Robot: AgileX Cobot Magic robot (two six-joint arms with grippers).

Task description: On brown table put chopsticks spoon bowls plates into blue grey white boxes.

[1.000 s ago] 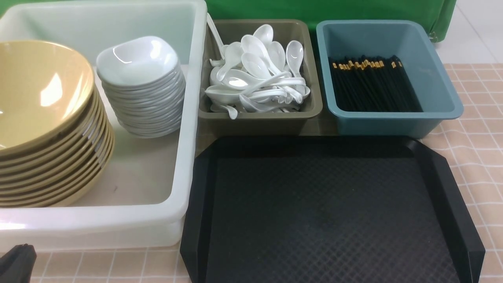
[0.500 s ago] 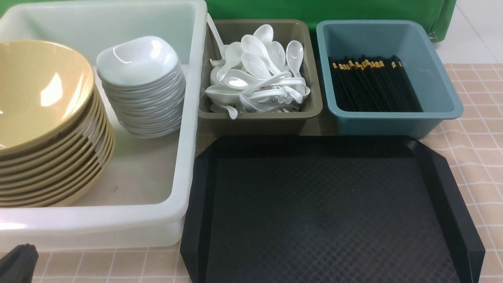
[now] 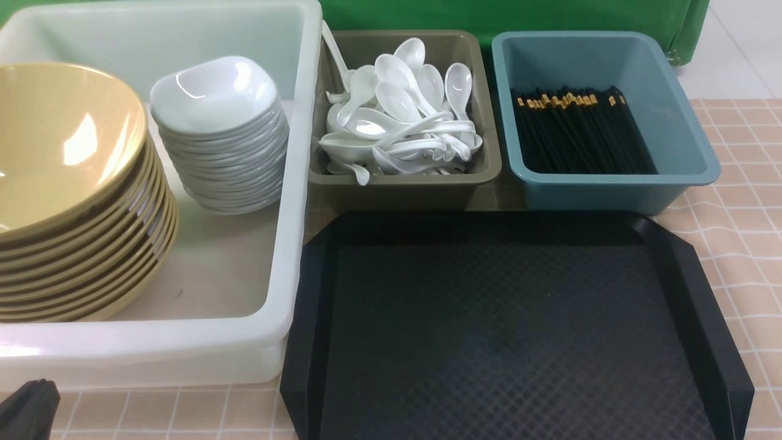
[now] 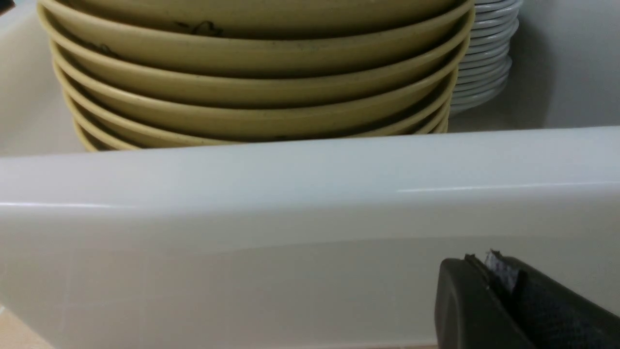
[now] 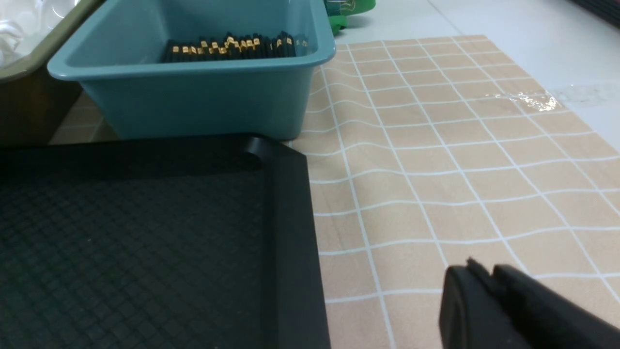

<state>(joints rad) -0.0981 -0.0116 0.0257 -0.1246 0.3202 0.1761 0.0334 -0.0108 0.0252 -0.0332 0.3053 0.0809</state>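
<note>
A black tray fills the lower middle and right of the front view, its floor textured with a fine diamond pattern and its rim raised, with cut corners. In the right wrist view the tray takes the lower left. A green cloth runs along the top edge of the front view. A pale floor shows in the upper right corner, and again in the right wrist view.

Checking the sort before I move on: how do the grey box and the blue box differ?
The grey box holds a loose, tangled heap of white spoons; the blue box holds black chopsticks lying parallel. The spoons pile near the rim; the chopsticks lie low. Both are similar-sized bins, side by side behind the black tray.
</note>
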